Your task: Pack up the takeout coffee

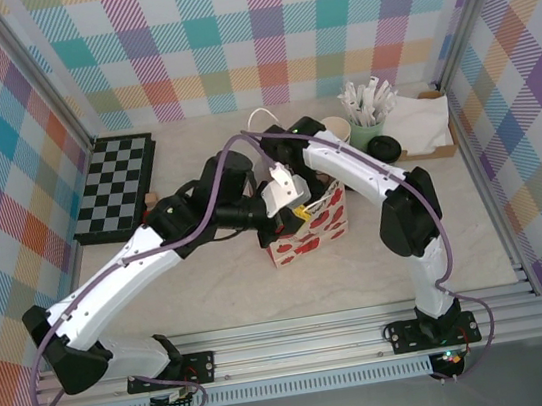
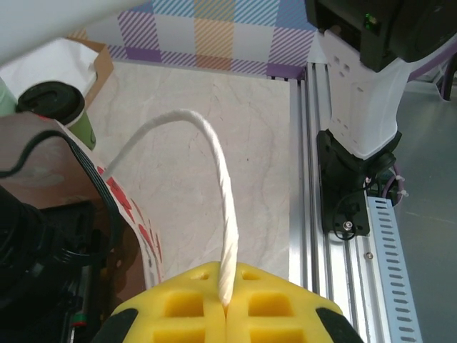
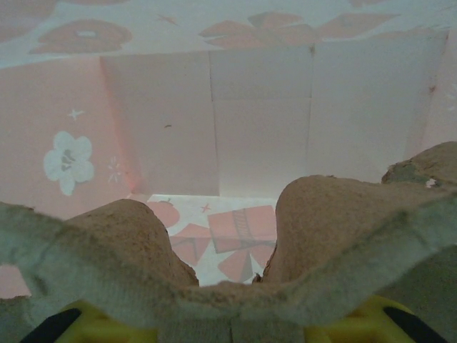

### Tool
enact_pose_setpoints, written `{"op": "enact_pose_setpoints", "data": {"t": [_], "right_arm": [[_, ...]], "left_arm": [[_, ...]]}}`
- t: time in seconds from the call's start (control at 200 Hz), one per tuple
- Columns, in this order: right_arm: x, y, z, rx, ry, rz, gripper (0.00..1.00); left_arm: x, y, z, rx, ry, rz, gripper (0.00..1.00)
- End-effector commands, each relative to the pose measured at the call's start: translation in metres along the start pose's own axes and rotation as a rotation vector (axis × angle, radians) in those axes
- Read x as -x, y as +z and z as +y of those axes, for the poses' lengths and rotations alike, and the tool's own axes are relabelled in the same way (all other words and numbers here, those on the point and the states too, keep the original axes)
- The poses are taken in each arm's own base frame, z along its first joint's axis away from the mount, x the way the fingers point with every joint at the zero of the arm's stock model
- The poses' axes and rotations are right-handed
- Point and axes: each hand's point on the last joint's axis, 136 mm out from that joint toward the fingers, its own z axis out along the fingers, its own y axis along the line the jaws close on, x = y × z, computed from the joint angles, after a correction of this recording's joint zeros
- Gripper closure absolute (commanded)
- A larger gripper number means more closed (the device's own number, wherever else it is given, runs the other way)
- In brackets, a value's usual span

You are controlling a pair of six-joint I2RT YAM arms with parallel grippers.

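Left wrist view: the left pincer [image 2: 227, 309] is pressed together on the white rope handle [image 2: 214, 164] of the gift bag [image 1: 317, 229]. Inside the bag, the right pincer [image 3: 228, 327] clamps a pulp cup carrier [image 3: 214, 289]. Beyond the bag, the takeout coffee [image 2: 56, 107] stands upright on the surface [image 2: 250, 143], beside a cardboard box [image 2: 101, 63].

We see the bench [image 1: 264, 295] lit bright and even from above, with soft shadows under the arms. At the left wrist the white cord [image 2: 214, 164] blurs near the lens, while the coffee cup [image 2: 61, 107] looks sharper. Inside the bag [image 3: 257, 121] the light is dim and pinkish, and the near cardboard tray [image 3: 228, 300] is blurred.
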Motion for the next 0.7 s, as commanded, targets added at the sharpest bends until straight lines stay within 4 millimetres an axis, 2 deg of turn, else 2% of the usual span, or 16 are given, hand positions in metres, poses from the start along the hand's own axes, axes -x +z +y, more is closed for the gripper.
{"op": "enact_pose_setpoints", "data": {"t": [0.0,0.065,0.11,0.15,0.235,0.335,0.435,0.51,0.57,0.695], "right_arm": [[0.003,0.003,-0.004,-0.016,0.014,-0.003,0.67],[0.005,0.002,-0.003,-0.009,0.01,-0.013,0.67],[0.005,0.001,0.0,0.005,0.004,-0.026,0.67],[0.007,-0.001,0.001,0.015,0.002,-0.04,0.67],[0.009,-0.005,0.003,0.032,-0.006,-0.071,0.67],[0.011,-0.008,0.006,0.052,-0.019,-0.09,0.66],[0.012,-0.008,0.008,0.058,-0.029,-0.096,0.66],[0.012,-0.007,0.007,0.057,-0.03,-0.099,0.66],[0.014,-0.008,0.008,0.058,-0.03,-0.103,0.66],[0.015,-0.009,0.009,0.061,-0.03,-0.111,0.66]], "left_arm": [[0.013,-0.02,-0.016,-0.025,0.067,-0.066,0.93],[0.014,-0.026,-0.012,0.007,0.055,-0.082,0.85],[0.015,-0.033,-0.005,0.051,0.037,-0.098,0.64],[0.015,-0.042,0.005,0.108,0.01,-0.117,0.52],[0.017,-0.069,0.039,0.293,-0.082,-0.202,0.29],[0.009,-0.106,0.089,0.509,-0.278,-0.313,0.14],[-0.019,-0.139,0.146,0.756,-0.585,-0.339,0.13],[-0.054,-0.146,0.174,0.88,-0.823,-0.28,0.21],[-0.068,-0.133,0.179,0.853,-0.912,-0.217,0.25],[-0.063,-0.097,0.168,0.653,-0.899,-0.17,0.25]]}}
